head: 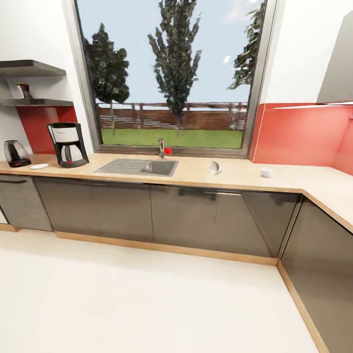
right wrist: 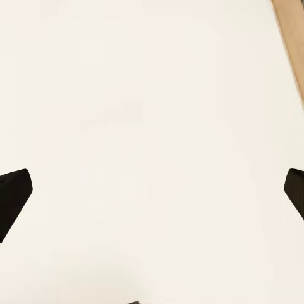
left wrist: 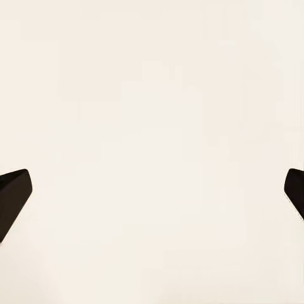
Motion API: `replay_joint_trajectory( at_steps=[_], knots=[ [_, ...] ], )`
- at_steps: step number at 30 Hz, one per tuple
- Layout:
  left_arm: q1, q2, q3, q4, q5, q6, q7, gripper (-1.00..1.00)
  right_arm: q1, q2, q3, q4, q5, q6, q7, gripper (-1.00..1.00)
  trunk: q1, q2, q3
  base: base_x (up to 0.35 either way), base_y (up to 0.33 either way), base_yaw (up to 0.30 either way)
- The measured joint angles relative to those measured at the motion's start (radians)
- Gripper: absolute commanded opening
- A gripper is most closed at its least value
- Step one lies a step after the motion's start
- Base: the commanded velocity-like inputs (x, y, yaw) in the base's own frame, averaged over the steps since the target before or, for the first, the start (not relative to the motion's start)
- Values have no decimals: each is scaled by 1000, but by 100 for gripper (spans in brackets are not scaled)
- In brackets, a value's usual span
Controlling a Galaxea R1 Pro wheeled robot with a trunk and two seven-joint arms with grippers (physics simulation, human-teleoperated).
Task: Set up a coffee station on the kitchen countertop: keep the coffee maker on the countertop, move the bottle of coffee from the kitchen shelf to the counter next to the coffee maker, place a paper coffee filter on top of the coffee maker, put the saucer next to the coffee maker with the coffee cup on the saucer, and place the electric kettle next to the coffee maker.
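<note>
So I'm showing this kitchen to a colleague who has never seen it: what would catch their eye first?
Probably the big window with dark trees behind the sink, and the bright red backsplash on the right. Next, the black coffee maker at the countertop's left end, with the electric kettle and a white saucer beside it.

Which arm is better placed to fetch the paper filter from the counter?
Neither yet: both tools, left and right, hang open over bare floor. The filter lies right of the sink, slightly favouring right.
</note>
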Motion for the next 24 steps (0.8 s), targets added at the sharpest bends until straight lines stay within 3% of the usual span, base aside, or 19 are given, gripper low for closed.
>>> replay_joint_trajectory(
  at_steps=[9,24],
  knots=[
    [0,0,0,0,0,0,0,100,0,0,0,0,0,0,0,100,0,0,0,338,43,0],
    [-1,0,0,1,0,0,0,100,0,0,0,0,0,0,0,100,0,0,0,338,133,0]
  ],
)
